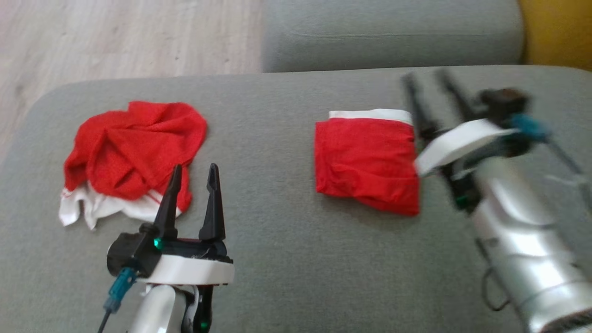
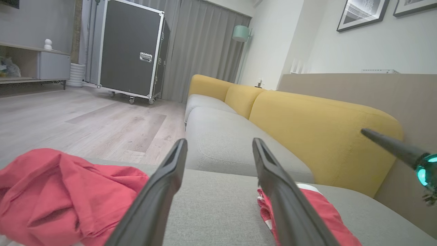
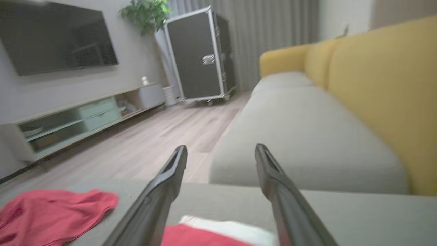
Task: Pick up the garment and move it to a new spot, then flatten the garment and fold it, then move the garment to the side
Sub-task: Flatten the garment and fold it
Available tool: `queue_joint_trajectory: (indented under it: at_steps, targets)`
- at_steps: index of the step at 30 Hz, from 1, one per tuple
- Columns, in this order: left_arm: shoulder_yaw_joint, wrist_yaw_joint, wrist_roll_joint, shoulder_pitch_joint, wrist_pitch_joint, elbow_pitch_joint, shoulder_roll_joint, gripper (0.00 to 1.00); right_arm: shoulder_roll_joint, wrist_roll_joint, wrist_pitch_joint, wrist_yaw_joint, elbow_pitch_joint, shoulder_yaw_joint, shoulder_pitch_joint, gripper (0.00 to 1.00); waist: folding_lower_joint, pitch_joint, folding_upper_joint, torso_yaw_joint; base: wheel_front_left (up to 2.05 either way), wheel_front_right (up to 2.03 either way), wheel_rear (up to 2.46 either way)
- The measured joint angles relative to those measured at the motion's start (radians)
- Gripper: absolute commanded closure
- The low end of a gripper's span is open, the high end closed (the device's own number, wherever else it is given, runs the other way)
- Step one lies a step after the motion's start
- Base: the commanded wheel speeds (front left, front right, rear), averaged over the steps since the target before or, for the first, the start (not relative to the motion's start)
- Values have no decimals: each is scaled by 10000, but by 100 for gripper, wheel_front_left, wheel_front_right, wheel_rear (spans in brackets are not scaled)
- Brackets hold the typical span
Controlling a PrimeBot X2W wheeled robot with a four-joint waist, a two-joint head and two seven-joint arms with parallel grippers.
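Note:
A folded red garment (image 1: 366,162) with a white band along its far edge lies on the grey sofa seat (image 1: 277,231), right of centre. It also peeks in as the folded garment (image 2: 317,208) behind a finger and the folded garment (image 3: 218,234) at the bottom edge. A crumpled red and white garment (image 1: 132,157) lies at the left, seen too as the crumpled garment (image 2: 58,194) and the crumpled garment (image 3: 51,213). My left gripper (image 1: 194,173) stands open just right of the crumpled heap, empty. My right gripper (image 1: 428,81), blurred, is open above the folded garment's right edge, holding nothing.
A second grey seat cushion (image 1: 393,32) lies beyond, with yellow backrests (image 2: 324,136) along the right. Wooden floor (image 1: 115,37) runs off the sofa's far left edge. A black wheeled case (image 2: 131,51) and a TV unit (image 3: 85,116) stand across the room.

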Motion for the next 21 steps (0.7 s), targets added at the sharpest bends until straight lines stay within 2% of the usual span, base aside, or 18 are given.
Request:
queue_joint_trajectory:
  at_steps: [2, 5, 10, 15, 21]
  targets:
    - [33, -2, 0, -4, 0, -33, -2, 0, -238, -1007, -29, 0, -610, -1244, 277, 0, 0, -34, 0, -184, 0, 0, 0]
    - [123, -12, 4, -20, 0, -67, -2, 0, -228, -2552, -35, 0, -1710, -2780, 1239, 0, 0, -43, 0, -446, 0, 0, 0]
    - [247, -44, 17, -81, 0, -67, -2, 0, 447, -4209, -42, 0, -3243, -4592, 3391, 0, 0, -38, 0, -783, 0, 0, 0]
    - [293, -84, 17, -77, 0, -56, -4, 0, 675, -4704, -42, 0, -4341, -5267, 4676, 0, 0, -12, 0, -1008, 0, 0, 0]
    - [318, -146, 115, -1, 0, 25, -4, 0, 740, -4249, -42, 0, -4700, -5177, 5194, 0, -1, 86, 0, -1055, 0, 0, 0]
